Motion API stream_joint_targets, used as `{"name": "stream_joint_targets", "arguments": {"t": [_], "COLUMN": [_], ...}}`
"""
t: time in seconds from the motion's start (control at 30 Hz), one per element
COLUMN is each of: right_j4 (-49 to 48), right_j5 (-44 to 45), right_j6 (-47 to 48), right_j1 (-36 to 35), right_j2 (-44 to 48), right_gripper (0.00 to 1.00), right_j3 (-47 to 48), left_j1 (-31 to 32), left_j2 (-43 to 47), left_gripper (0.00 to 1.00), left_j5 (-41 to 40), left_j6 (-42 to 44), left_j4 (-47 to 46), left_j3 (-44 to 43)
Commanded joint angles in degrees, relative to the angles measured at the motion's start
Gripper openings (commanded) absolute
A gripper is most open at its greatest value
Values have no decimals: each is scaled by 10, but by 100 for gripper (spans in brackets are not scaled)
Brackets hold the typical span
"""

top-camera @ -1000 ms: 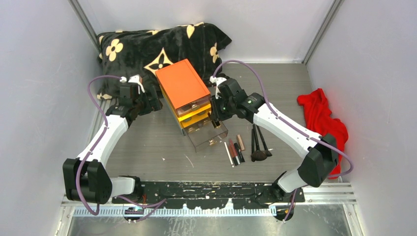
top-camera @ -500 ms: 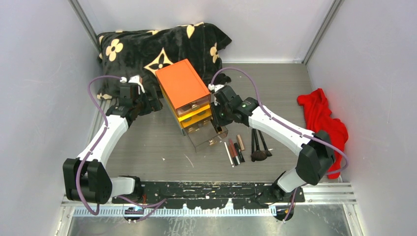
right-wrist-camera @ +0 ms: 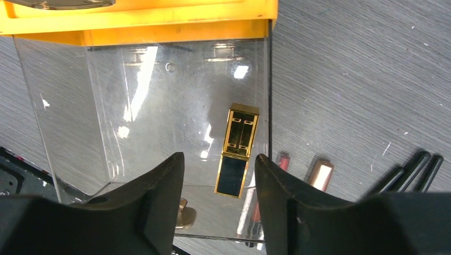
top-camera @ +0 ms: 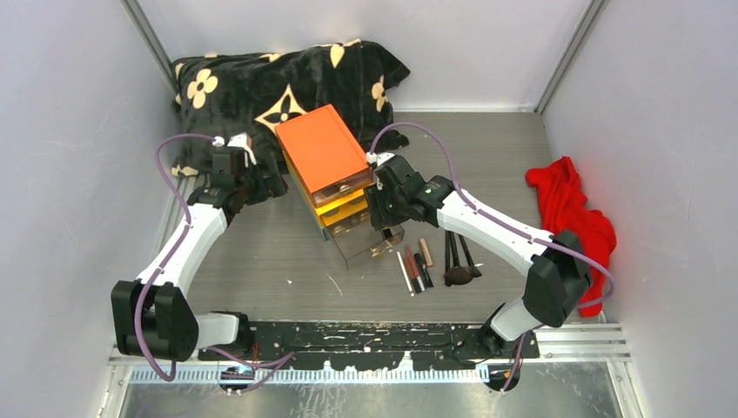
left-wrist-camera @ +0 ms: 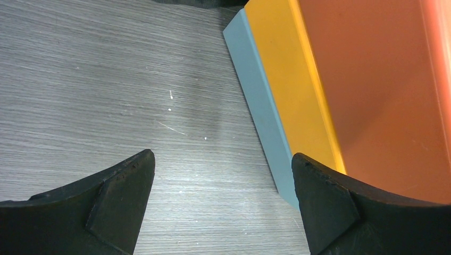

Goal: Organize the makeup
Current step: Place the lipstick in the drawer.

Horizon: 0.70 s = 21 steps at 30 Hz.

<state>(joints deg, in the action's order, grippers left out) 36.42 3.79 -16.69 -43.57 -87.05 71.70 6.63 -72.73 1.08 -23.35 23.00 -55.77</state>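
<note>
A gold-and-black tube (right-wrist-camera: 237, 151) lies flat in the pulled-out clear drawer (right-wrist-camera: 133, 106) of the orange-topped box (top-camera: 324, 150). My right gripper (right-wrist-camera: 219, 159) hovers over that drawer (top-camera: 348, 254), open, its fingers apart above the tube and holding nothing. Beyond the drawer's right wall, a pink tube (right-wrist-camera: 282, 159), a rose-gold tube (right-wrist-camera: 320, 174) and black brush handles (right-wrist-camera: 415, 167) lie on the table. From above, the thin tubes (top-camera: 418, 268) and the brushes (top-camera: 457, 257) rest side by side. My left gripper (left-wrist-camera: 223, 156) is open and empty beside the box's left wall (left-wrist-camera: 260, 101).
A black blanket with cream flowers (top-camera: 261, 83) is bunched at the back left behind the box. A red cloth (top-camera: 570, 213) lies against the right wall. White walls close in on both sides.
My right gripper has moved down a little over the open drawer, and its jaws have widened. The left arm has not moved.
</note>
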Motion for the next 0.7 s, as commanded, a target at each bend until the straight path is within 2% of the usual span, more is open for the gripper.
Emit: {"name": "stream_joint_targets", "arguments": {"t": [0.0, 0.37, 0.67], "right_j4": [-22, -37, 15], "right_j5": [17, 32, 170], "right_j6": [1, 7, -8], "right_j1": [-4, -9, -9], "right_j2": [6, 86, 163], "right_gripper": [60, 58, 61], "right_j3": [-2, 5, -52], "left_j1": [1, 1, 1], "left_j2": [14, 12, 13], "left_gripper": [100, 100, 100], "left_j5": [-5, -7, -9], "left_j6": [10, 13, 14], "left_j4": [-19, -16, -17], "left_j3": [-2, -7, -5]}}
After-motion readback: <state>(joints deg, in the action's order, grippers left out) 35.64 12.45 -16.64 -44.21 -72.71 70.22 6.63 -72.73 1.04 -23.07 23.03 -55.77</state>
